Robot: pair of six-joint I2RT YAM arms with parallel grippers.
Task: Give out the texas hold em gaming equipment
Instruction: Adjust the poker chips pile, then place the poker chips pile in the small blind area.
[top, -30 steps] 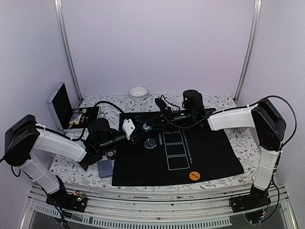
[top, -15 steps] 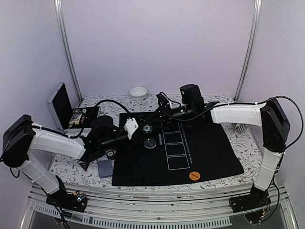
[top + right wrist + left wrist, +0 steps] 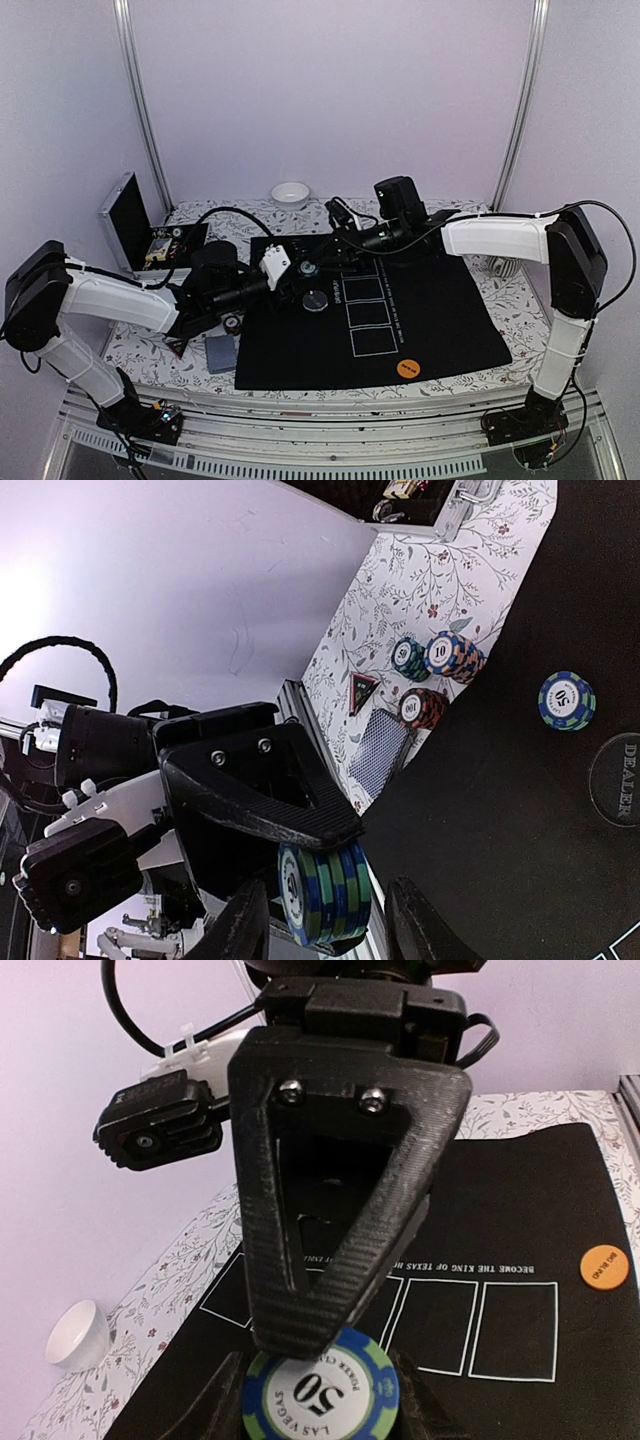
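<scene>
My left gripper (image 3: 297, 272) is shut on a small stack of blue-green poker chips (image 3: 325, 895), its fingers on the chip edges above the black mat's (image 3: 430, 320) left part. The front chip reads 50 in the left wrist view (image 3: 320, 1392). My right gripper (image 3: 320, 263) is open, with a finger on each face side of that stack and small gaps showing. One blue-green chip (image 3: 566, 700) and the black dealer button (image 3: 316, 300) lie on the mat. Chip stacks (image 3: 450, 655), a triangle marker (image 3: 362, 691) and the card deck (image 3: 221, 352) lie left of the mat.
An orange button (image 3: 407, 367) lies at the mat's near right. The open silver case (image 3: 130, 215) stands at the far left, a white bowl (image 3: 290, 194) at the back. A small white cup (image 3: 80, 1332) stands right of the mat.
My right gripper has reached further left until its fingers flank the chip stack. My left gripper has shifted slightly, still holding the stack.
</scene>
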